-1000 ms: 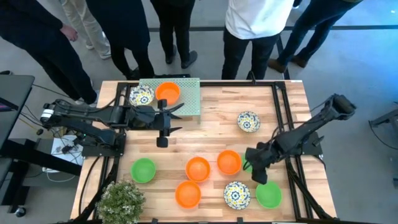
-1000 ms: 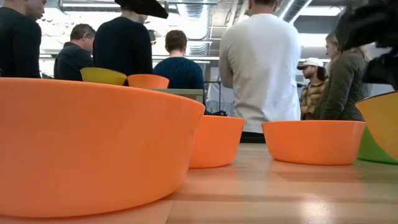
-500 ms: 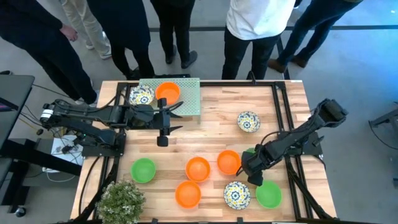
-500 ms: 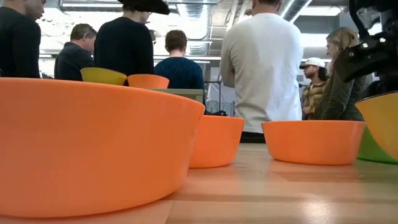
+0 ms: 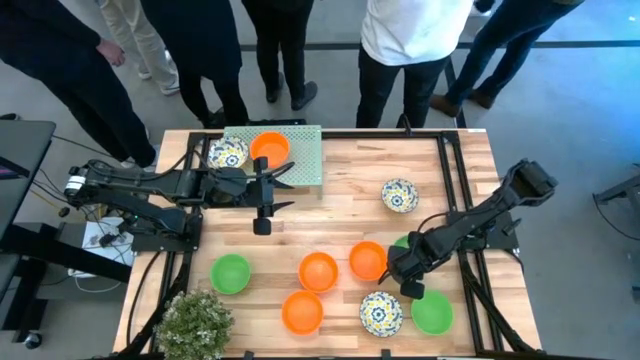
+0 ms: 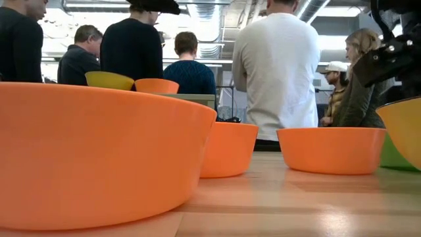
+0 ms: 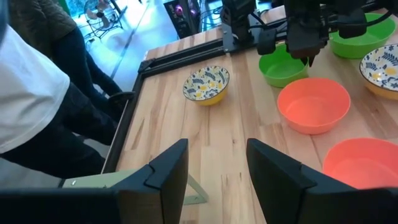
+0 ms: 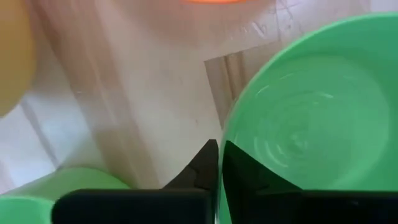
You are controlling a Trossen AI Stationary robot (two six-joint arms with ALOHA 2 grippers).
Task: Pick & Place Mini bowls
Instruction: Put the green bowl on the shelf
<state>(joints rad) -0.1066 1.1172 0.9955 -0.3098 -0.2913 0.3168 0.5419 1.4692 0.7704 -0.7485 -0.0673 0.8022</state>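
Table [image 5: 440, 160] of pale wood fills the high view, with people [image 5: 410, 40] standing along its far edge. Both dark arms reach in over it from the sides. From the table's left edge the left arm stretches level toward the middle, its gripper [image 5: 262, 212] hanging over bare wood near a green mat [image 5: 308, 160]; its fingers [image 7: 166, 171] stand partly apart and hold nothing. From the right edge the right arm slopes down toward the near half of the table, its gripper [image 5: 408, 266] lowered onto the rim of a green bowl [image 7: 281, 63] that sits just beside an orange bowl [image 5: 368, 260]. In the right wrist view its fingers [image 8: 208, 165] are pressed together on that bowl's thin rim [image 8: 227, 134].

A leafy plant [image 5: 192, 322] stands at the near left corner. Other bowls are scattered about: two on the mat, one orange [image 5: 269, 149] and one patterned [image 5: 227, 153]; a patterned one [image 5: 399, 195] alone toward the far right; another green one [image 5: 231, 273] at near left; two more orange ones [image 5: 318, 270] [image 5: 302, 312] near the middle; then a patterned one [image 5: 381, 313] and a green one [image 5: 432, 313] at the near right.
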